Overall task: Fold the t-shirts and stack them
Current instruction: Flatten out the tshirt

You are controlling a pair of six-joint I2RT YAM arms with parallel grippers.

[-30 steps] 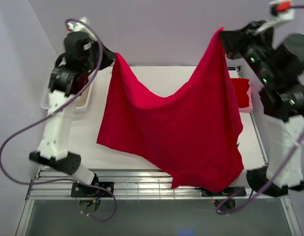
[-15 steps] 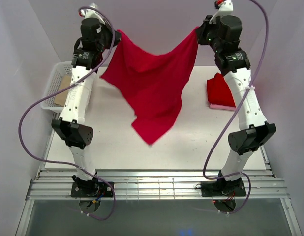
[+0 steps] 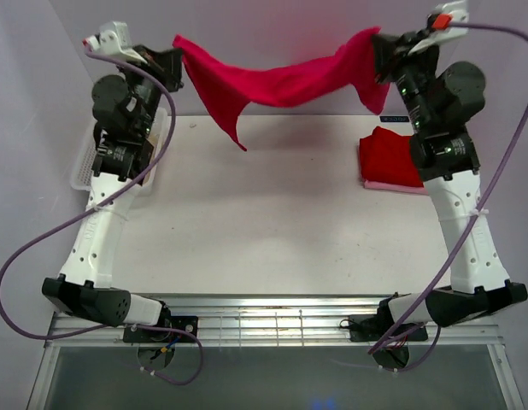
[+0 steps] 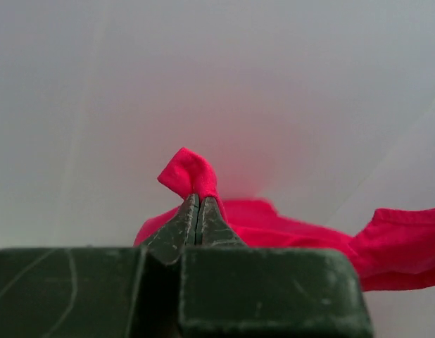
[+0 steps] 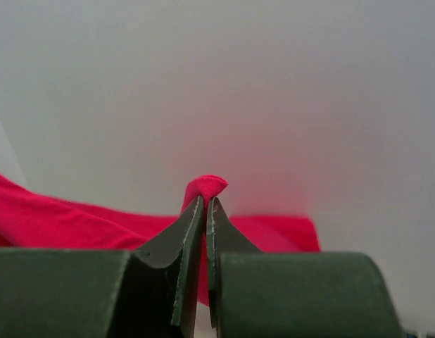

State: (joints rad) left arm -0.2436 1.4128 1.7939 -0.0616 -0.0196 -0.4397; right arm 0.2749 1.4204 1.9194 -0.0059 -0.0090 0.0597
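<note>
both arm bases sit at the near edge of the white worktop (image 3: 264, 239). further back, at the right edge, a folded red t-shirt (image 3: 390, 154) lies on a pale pink piece (image 3: 392, 185), whose edge shows along the near side. at the left edge stands a white basket (image 3: 79, 171), partly hidden by the left arm. at the far end, raised high, a stretched red t-shirt (image 3: 281, 85) hangs between the two arms, sagging at the middle, with one pointed fold drooping nearer the left arm. left jaws: pressed together on one bunched corner of the stretched red t-shirt. right jaws: pressed together on its opposite corner.
</note>
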